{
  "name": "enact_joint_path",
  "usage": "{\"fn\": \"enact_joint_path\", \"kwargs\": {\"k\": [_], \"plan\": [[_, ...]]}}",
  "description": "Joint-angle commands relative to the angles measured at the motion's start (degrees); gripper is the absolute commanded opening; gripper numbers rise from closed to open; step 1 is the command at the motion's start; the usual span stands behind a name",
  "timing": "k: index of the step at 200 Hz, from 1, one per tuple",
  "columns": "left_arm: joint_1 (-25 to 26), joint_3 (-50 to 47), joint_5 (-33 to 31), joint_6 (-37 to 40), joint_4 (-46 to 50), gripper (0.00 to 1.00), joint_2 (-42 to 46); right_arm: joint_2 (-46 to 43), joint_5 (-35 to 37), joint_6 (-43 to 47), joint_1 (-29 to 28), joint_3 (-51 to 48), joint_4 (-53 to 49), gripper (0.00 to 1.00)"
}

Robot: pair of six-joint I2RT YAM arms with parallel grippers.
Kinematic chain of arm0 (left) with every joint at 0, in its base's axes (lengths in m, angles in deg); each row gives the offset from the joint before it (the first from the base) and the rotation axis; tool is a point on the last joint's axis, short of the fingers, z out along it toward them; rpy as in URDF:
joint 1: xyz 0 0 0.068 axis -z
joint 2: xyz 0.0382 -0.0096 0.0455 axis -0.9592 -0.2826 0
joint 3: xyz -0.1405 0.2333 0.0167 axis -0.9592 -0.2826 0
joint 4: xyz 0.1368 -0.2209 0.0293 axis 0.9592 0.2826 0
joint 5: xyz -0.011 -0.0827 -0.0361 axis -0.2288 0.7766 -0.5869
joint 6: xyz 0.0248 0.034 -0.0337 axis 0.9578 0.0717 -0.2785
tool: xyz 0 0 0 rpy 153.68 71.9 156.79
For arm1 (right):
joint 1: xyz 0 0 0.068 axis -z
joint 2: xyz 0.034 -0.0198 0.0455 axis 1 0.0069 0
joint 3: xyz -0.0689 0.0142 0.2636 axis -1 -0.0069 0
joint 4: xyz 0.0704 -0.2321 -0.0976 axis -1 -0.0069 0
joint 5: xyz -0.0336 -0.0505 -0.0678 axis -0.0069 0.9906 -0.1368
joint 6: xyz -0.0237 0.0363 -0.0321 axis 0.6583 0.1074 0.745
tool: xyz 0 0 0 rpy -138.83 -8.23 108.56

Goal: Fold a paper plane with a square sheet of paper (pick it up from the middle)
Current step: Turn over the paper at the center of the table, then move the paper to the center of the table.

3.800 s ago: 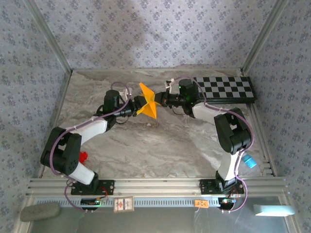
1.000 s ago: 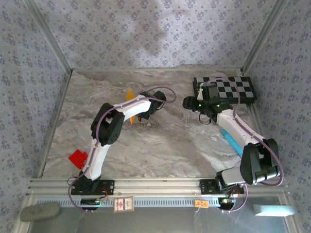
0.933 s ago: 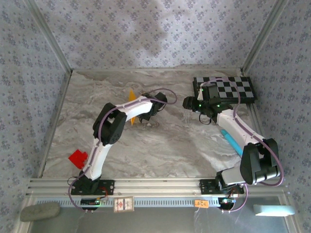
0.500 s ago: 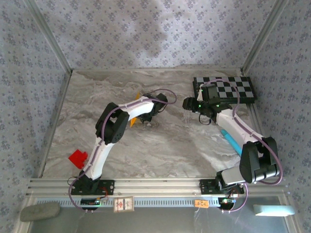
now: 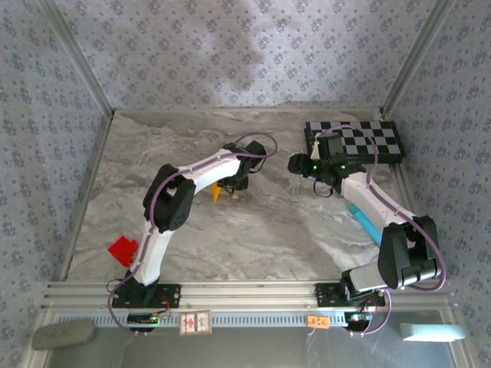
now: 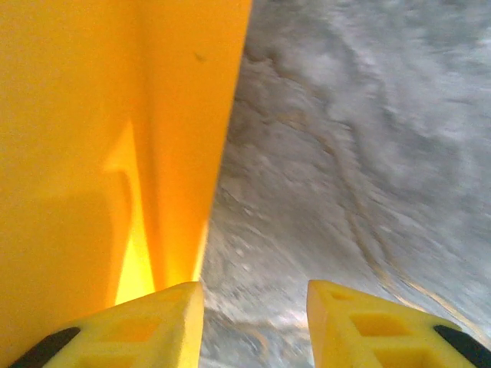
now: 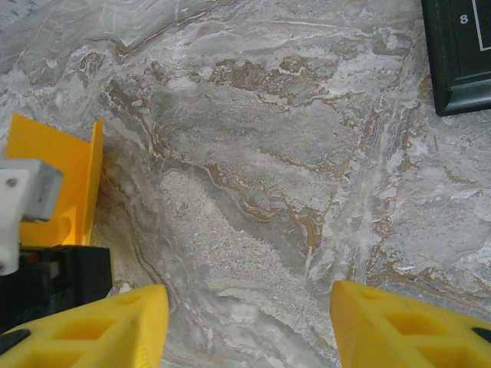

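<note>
The orange-yellow sheet of paper is folded, and a small part of it peeks out below my left forearm at mid-table. In the left wrist view the paper covers the left half, with a sharp vertical crease, just beyond the left fingertip. My left gripper is open; only marble lies between its fingers. My right gripper hovers open over bare marble, a little right of the paper. From above, the left gripper points down at the table and the right gripper points left toward it.
The black-and-white checkerboard lies at the back right, behind my right wrist. A small red piece sits near the front left. A blue object lies beside my right forearm. Patterned walls close in the table.
My left gripper is less open than before and the paper is no longer pinched. The paper, held up between the two grippers before, now sits lower by the gripper. The right arm has moved aside.
</note>
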Motion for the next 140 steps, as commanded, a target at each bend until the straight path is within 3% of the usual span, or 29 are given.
{"fn": "enact_joint_path", "kwargs": {"k": [1,48,80,110,140], "plan": [[1.5,-1.6,6.7,-4.2,-1.4,0.4,5.9,-0.1,0.1,-1.2,-0.1,-0.7,0.6,0.59],[1.6,-9.6,15.5,-6.1,-9.8,0.42,16.6,0.1,-0.9,-1.4,0.0,-1.4,1.9,0.6],[-3.2,-17.5,20.1,-7.1,-17.6,0.41,21.6,1.3,-2.5,-1.9,-0.4,-1.5,3.1,0.61],[-7.8,-22.3,26.8,-8.1,-24.5,0.29,19.7,2.5,-3.2,-2.4,-1.4,-1.3,3.8,0.61],[-9.7,-21.0,24.7,-7.8,-24.3,0.18,15.6,3.4,-3.6,-2.7,-2.2,-1.0,4.2,0.61]]}}
